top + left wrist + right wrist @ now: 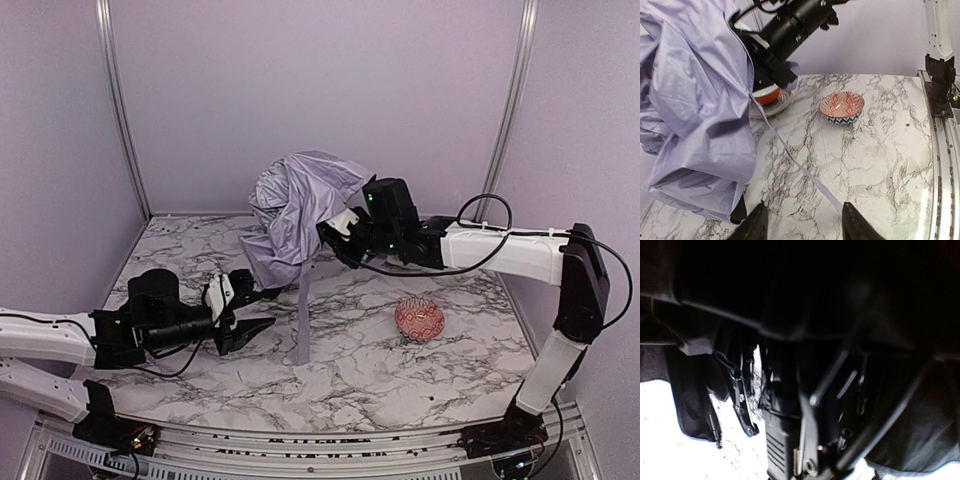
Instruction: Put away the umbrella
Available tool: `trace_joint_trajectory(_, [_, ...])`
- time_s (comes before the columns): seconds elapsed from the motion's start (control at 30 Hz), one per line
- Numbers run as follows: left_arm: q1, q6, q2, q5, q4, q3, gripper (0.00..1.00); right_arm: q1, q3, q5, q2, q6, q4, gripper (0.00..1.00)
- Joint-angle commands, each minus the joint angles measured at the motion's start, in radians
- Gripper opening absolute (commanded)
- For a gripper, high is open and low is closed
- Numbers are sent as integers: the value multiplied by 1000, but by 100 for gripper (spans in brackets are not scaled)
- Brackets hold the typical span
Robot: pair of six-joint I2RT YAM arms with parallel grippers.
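Over the bench, top view: the umbrella [300, 205] hangs bunched above the bench [380, 370], its lavender canopy draped over my right hand [338, 238].
Right hand state: fingers together; I judge it clamped on the umbrella inside the folds, since the canopy hangs from it.
Left hand [262, 312]: well above the bench, fingers apart, empty; the strap [303, 310] dangles just beyond its tips.
Bowl [419, 319]: on the bench, nearer me than the right hand, well apart from both hands.
Left wrist view: the left hand [805, 222] gapes; the strap [795, 167] slants down from the canopy towards its right finger; the umbrella [695, 100] fills the space ahead and left.
Right wrist view: black underside and ribs [740, 390] crowd against the hand; I cannot make out its fingers here.
Step in hand, my judgement: catching the strap.
Doing it well: centre the strap between the left fingers before closing, hold the right hand steady so the fabric does not swing, pinch near the free end, clear of the ribs.
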Motion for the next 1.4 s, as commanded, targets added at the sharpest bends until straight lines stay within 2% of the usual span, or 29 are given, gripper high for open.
trace_joint_trajectory(0.0, [-1, -101, 214, -59, 55, 123, 61, 11, 68, 4, -40, 41, -3, 0])
trace_joint_trajectory(0.1, [10, -141, 316, -63, 142, 156, 81, 18, 88, 9, -45, 41, -25, 0])
trace_joint_trajectory(0.17, [13, -172, 370, -34, 159, 187, 83, 19, 97, 14, -48, 43, -34, 0])
trace_joint_trajectory(0.27, [11, -211, 450, 0, 164, 245, 82, 19, 110, 29, -48, 50, -50, 0])
trace_joint_trajectory(0.43, [11, -238, 555, -87, 167, 311, 66, 19, 110, 21, -56, 61, -53, 0])
trace_joint_trajectory(0.47, [11, -236, 566, -91, 167, 318, 60, 20, 110, 19, -58, 63, -55, 0])
trace_joint_trajectory(0.5, [10, -234, 572, -85, 168, 324, 49, 19, 111, 16, -59, 65, -57, 0])
trace_joint_trajectory(0.57, [11, -228, 561, -71, 169, 321, 11, 15, 108, 7, -65, 69, -63, 0])
trace_joint_trajectory(0.6, [11, -227, 543, -63, 171, 309, 0, 7, 107, 2, -68, 74, -67, 0])
trace_joint_trajectory(0.8, [13, -178, 286, 42, 162, 136, 0, -134, 86, -81, -104, 145, -81, 0])
trace_joint_trajectory(0.9, [24, -132, 150, 95, 93, 51, 0, -215, 110, -167, -118, 175, -90, 0])
trace_joint_trajectory(1.0, [47, -104, 87, 109, 25, -5, 0, -265, 137, -212, -140, 189, -85, 0])
trace_joint_trajectory(1.13, [92, -85, 69, 135, -6, -42, 0, -294, 179, -302, -177, 188, -89, 0])
trace_joint_trajectory(1.37, [170, 25, 169, 139, -13, 11, 0, -292, 212, -563, -252, 82, -156, 0])
